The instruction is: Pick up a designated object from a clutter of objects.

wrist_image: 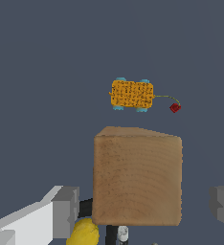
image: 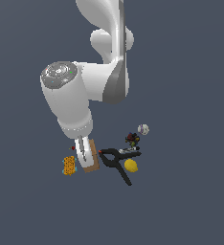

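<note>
Between spread pincer (wrist_image: 142, 210) fingers, not clamped: tan box (wrist_image: 138, 177), mid-clutter on floor, orange block (wrist_image: 132, 94) near, black clamp (image: 115, 161) and lemon (image: 130, 165) just beside. Risk: off-centre closing twists box, nudges neighbours.

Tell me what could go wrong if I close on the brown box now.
1. In the wrist view the brown box sits nearer one of the fingers, so closing may push or twist it before both touch.
2. The lemon and black clamp lie right beside the box; a finger might catch them.
3. The gripper partly hides the box in the exterior view, so depth is hard to check.
</note>
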Robot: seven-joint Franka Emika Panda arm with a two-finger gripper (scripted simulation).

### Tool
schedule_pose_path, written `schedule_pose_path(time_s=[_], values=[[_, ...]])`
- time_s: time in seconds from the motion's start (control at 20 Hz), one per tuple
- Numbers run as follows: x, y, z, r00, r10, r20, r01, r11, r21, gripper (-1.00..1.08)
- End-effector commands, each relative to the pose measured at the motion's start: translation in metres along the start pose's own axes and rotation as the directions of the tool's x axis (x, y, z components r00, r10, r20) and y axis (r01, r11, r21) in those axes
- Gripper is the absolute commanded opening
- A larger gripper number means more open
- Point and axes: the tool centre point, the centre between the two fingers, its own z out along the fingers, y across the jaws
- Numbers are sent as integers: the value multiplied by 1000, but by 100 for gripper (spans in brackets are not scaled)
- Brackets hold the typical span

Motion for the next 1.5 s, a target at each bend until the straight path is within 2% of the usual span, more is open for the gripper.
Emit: schedule_pose_path(time_s=[0.0, 0.3, 0.7, 1.0, 1.05, 1.45], values=[[1, 0, 1, 1000, 12, -1, -12, 1000, 0, 100], [1, 0, 7, 1000, 8, -1, -8, 1000, 0, 100], [1, 1, 43, 1000, 12, -1, -12, 1000, 0, 100], [1, 0, 51, 1000, 13, -1, -13, 1000, 0, 100], [1, 0, 51, 1000, 13, -1, -13, 1000, 0, -100], [1, 0, 51, 1000, 13, -1, -13, 1000, 0, -100]])
